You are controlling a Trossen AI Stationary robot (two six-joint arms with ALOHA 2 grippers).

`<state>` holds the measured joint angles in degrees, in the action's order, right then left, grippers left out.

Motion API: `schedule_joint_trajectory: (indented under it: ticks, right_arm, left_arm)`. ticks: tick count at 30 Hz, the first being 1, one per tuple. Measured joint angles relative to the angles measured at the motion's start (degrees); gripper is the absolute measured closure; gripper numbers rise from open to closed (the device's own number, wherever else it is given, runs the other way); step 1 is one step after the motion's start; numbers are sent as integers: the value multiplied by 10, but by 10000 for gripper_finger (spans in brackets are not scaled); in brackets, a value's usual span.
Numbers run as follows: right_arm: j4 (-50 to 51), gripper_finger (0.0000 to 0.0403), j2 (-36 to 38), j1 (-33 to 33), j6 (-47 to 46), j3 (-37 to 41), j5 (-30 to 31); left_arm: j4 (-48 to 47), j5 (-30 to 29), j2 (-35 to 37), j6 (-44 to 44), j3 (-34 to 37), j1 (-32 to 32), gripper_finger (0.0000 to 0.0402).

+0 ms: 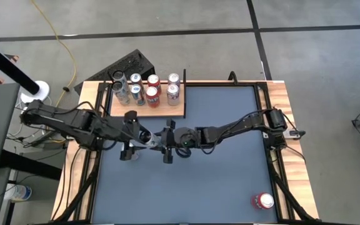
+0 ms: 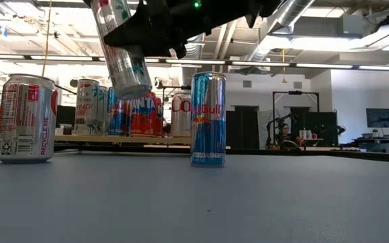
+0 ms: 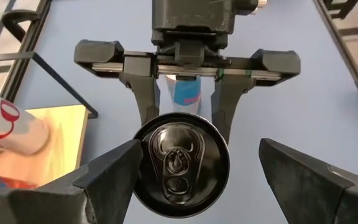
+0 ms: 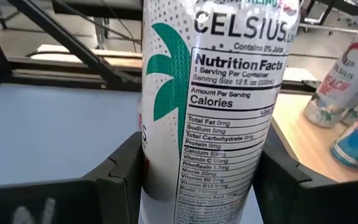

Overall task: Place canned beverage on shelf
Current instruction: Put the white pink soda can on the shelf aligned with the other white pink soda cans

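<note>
Wooden shelf (image 1: 161, 111): eight cans; blue table (image 1: 230, 181): two.

White can (image 4: 210, 106), green palm print

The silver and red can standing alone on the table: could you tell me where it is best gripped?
Grip the silver and red can around its mid-body, coming in level from the side: it stands upright, round-walled, with bare table around it.

Grey concrete floor (image 1: 186, 15) with dark seams above; beyond, an open ceiling with strip lights (image 2: 329, 65).
</note>
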<state>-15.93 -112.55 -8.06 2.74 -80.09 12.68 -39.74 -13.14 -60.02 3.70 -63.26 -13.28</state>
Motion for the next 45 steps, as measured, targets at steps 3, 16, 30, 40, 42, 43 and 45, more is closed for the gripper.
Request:
schedule_joint_trajectory:
  ticks: [3, 16, 30, 40, 42, 43, 45]
  right_arm:
    - [5, 187, 0, -5, 1, -1, 7]
    - [11, 186, 1, -13, 5, -3, 5]
    - [7, 186, 1, -13, 3, -2, 8]
    - [12, 186, 1, -13, 3, -2, 24]
    - [13, 186, 1, -13, 3, -2, 24]
    - [15, 186, 1, -13, 3, -2, 24]
    - [15, 186, 1, -13, 3, -2, 24]
  left_arm:
    - [8, 12, 7, -8, 0, 0, 81]
    - [18, 13, 17, -45, -16, -2, 81]
    - [0, 42, -47, -29, -10, -2, 81]
    - [-11, 46, -45, -7, -10, 7, 84]
    - [-15, 49, -45, -6, -10, 7, 90]
    - [-17, 49, -45, -6, -9, 7, 95]
    - [-18, 48, -45, -4, -9, 7, 107]
